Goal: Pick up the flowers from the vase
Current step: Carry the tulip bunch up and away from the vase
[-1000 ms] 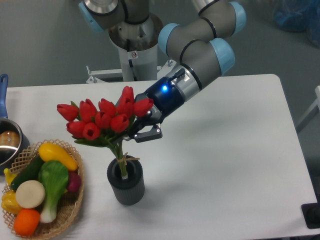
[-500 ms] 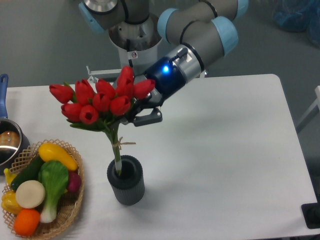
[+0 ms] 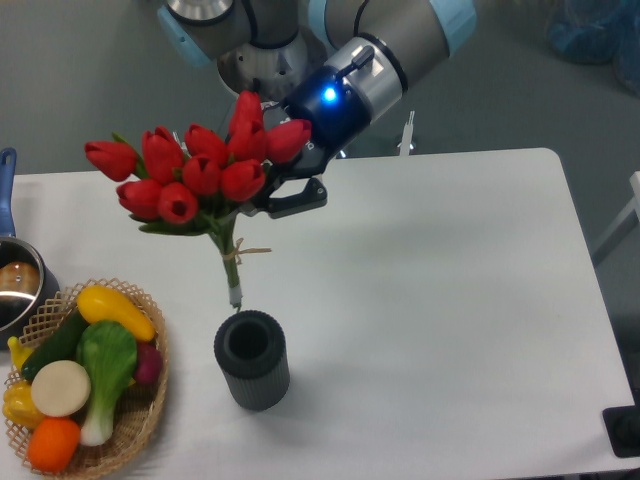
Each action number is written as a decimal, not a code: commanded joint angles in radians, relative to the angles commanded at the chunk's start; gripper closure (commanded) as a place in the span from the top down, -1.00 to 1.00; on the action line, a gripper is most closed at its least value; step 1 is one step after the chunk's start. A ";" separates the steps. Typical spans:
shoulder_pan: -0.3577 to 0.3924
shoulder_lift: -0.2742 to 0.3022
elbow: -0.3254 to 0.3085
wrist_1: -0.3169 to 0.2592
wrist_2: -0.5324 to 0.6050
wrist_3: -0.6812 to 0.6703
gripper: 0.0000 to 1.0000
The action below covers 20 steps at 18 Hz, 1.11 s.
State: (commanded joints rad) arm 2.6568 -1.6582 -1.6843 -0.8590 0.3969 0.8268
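Flowers point(image 3: 190, 178) in the air above the counter point(image 3: 440, 300), left of centre; red buds bunched, green leaves under them, stems tied with a bit of twine. Stem tip hangs just above the vase point(image 3: 251, 358) mouth and slightly left of it, not touching the rim, fully out. Bunch leans, heads to the left, stems running down and right.

Gripper point(image 3: 283, 190) at the right side of the bunch, jaws clamped on the flowers just below the heads (one dark finger shows beneath the buds; the other is hidden behind them). Blue light lit on the wrist. Arm comes in from the far side, upper right.

Vase upright on the counter, near edge, dark grey, ribbed, mouth open.

Basket point(image 3: 140, 425) at the near left corner, well left of the vase, holding toy vegetables: a yellow one, a green one, an orange one, a pale round slice. Pot point(image 3: 18, 285) with blue handle at the left edge, just beyond the basket, partly cut off.
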 joint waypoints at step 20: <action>0.114 -0.025 -0.028 0.009 0.014 0.052 -0.88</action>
State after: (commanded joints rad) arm 2.7704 -1.6828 -1.7119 -0.8498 0.4111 0.8790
